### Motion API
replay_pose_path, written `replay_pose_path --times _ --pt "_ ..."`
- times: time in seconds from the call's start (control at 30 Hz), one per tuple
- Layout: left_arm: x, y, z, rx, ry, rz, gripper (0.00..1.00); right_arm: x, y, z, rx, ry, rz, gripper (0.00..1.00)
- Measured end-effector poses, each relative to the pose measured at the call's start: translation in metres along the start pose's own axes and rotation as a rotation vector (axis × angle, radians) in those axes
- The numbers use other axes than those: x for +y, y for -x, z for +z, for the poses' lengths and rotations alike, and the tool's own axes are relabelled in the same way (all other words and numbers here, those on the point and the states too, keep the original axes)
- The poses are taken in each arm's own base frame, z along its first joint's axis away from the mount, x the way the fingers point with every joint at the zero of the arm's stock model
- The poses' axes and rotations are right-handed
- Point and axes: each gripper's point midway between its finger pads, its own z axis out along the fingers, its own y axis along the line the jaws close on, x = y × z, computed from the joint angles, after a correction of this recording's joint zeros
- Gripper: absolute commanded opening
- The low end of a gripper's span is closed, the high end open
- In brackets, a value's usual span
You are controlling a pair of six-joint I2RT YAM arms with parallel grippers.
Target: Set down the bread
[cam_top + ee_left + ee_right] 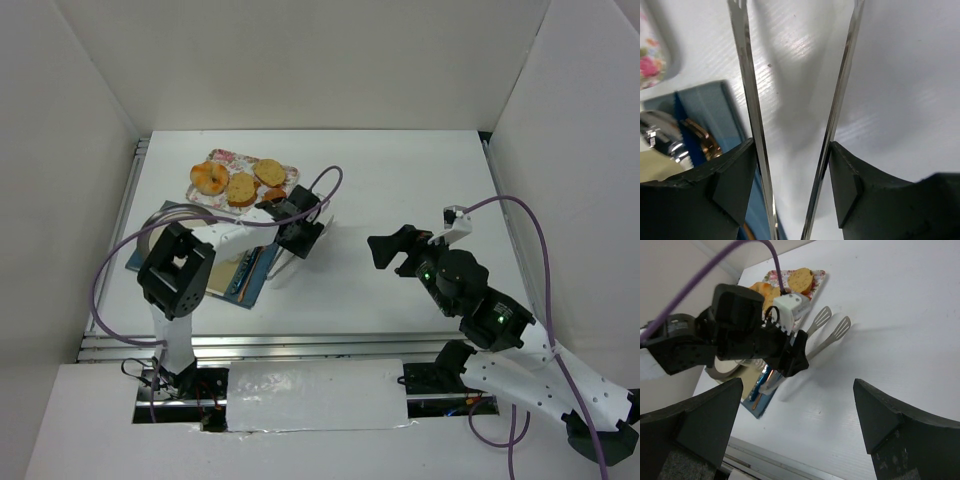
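Observation:
The bread [209, 178] is a round golden bun lying at the left end of a floral tray [222, 156] at the back left. In the right wrist view it is mostly hidden behind the left arm. My left gripper [300, 236] is to the right of the tray and closing on metal tongs [284, 266]. The tong arms [747, 100] run between its fingers [730, 180], spread apart with nothing between them, over bare table. The tong heads [831, 325] hang above the table. My right gripper [395, 250] is open and empty at mid table; its jaws stand wide in the right wrist view [796, 385].
Two toasted slices [241, 188] [269, 172] and a small reddish-orange piece [272, 195] share the tray. A blue mat [255, 285] with a plate and cutlery lies under the left arm. White walls enclose the table on three sides.

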Motion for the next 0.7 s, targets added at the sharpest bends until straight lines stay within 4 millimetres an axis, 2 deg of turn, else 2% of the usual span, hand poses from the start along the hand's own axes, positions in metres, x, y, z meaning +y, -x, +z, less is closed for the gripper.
replay_pose_path --times 0.07,0.2,0.27,0.57,0.63,0.7 --pt "0.0 0.011 -0.015 -0.017 0.0 0.001 0.69 0.0 0.0 0.0 0.001 0.0 0.0 1.0" --pt "-0.006 0.047 -0.048 -0.108 -0.004 0.005 0.68 0.0 0.0 0.0 0.001 0.0 0.0 1.0" --pt "-0.008 0.057 -0.06 -0.142 0.0 0.005 0.65 0.0 0.0 0.0 0.0 0.001 0.0 1.0" --pt "-0.009 0.057 -0.088 -0.161 0.042 0.013 0.66 0.002 0.001 -0.003 -0.001 0.019 0.007 1.0" --pt "-0.003 0.062 -0.097 -0.165 0.075 0.014 0.64 0.004 0.0 -0.003 0.004 0.025 0.007 1.0" --pt "0.005 0.077 -0.112 -0.191 0.109 0.004 0.62 0.005 -0.002 -0.002 0.016 0.033 0.007 1.0"
